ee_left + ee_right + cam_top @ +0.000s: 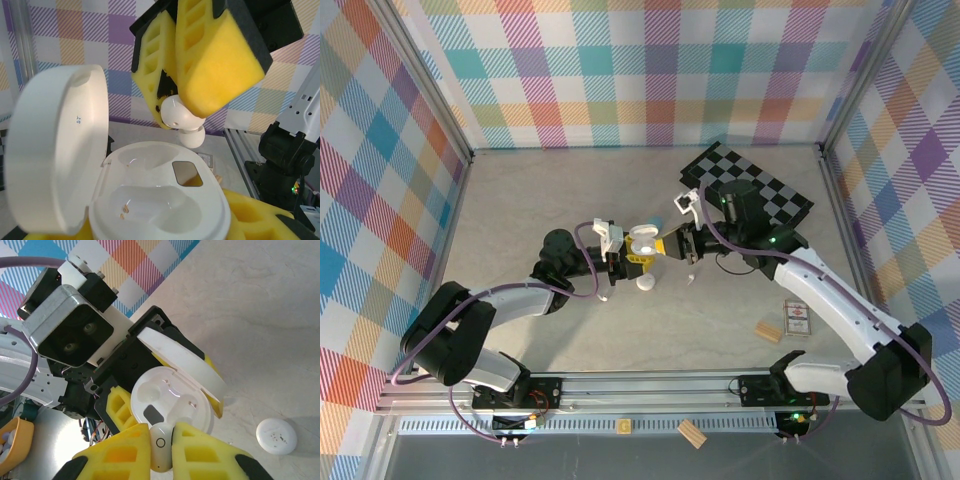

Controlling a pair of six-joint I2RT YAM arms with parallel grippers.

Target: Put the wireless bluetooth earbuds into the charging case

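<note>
– Hovering over the case (pixel 165 200), are we? Where does the bud (pixel 176 114) sit?

– Pinched in the right claw (pixel 175 107), whose yellow pads are pressed onto it from both sides. It hangs just above the open case, clear of it, with its nub pointing down.

– And the case itself?

– Our left claw (pixel 632 254) grips it by the sides and holds it off the bench (pixel 520 220), with the lid (pixel 55 150) swung up at the back. Both wells (pixel 150 205) look bare to us.

– So what makes this seating go well?

– We'd match the bud's shape to one well before we lower it. From the right wrist, the bud (pixel 160 452) is near the rim, not over a hollow, so we judge it needs a small shift inward first.

– Any twist needed?

– Probably. The nub should meet the deep end of the well, and we can't tell from here whether it is lined up.

– Risks?

– A pad could nudge the lid or the rim and tilt the case in our left grip. We'd come down slowly and let go only once the bud sits flush. The white puck (pixel 276 436) on the bench lies well aside, so we can ignore it.
</note>
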